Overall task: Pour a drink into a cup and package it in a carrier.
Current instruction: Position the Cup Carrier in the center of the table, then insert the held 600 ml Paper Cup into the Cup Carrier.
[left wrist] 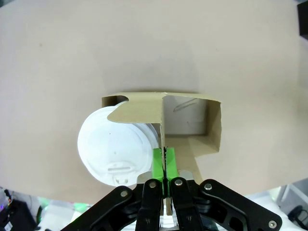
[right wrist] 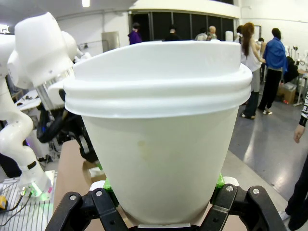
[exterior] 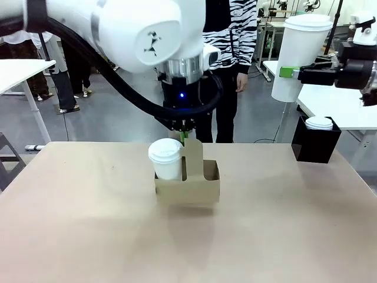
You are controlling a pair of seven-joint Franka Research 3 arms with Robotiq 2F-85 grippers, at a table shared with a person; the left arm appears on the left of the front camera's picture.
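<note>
A brown cardboard carrier [exterior: 194,187] hangs from my left gripper just above mid-table with one white lidded cup [exterior: 166,158] in its left hole. My left gripper [exterior: 184,137] comes down from above and is shut on the carrier's upright centre handle panel [left wrist: 161,126]. In the left wrist view the green pads [left wrist: 158,162] pinch the panel, the cup's lid [left wrist: 114,150] lies to the left, and the right hole [left wrist: 190,120] holds nothing. My right gripper [exterior: 291,72] hangs high at the right, shut on a second white lidded cup [exterior: 303,56], which looms close in the right wrist view [right wrist: 163,144]. Lids hide the drink.
A black box [exterior: 316,144] with a stack of white lids [exterior: 319,122] stands at the table's far right edge. A person in a striped top [exterior: 235,35] stands behind the far side. White tables stand at the left [exterior: 20,68] and right [exterior: 339,106].
</note>
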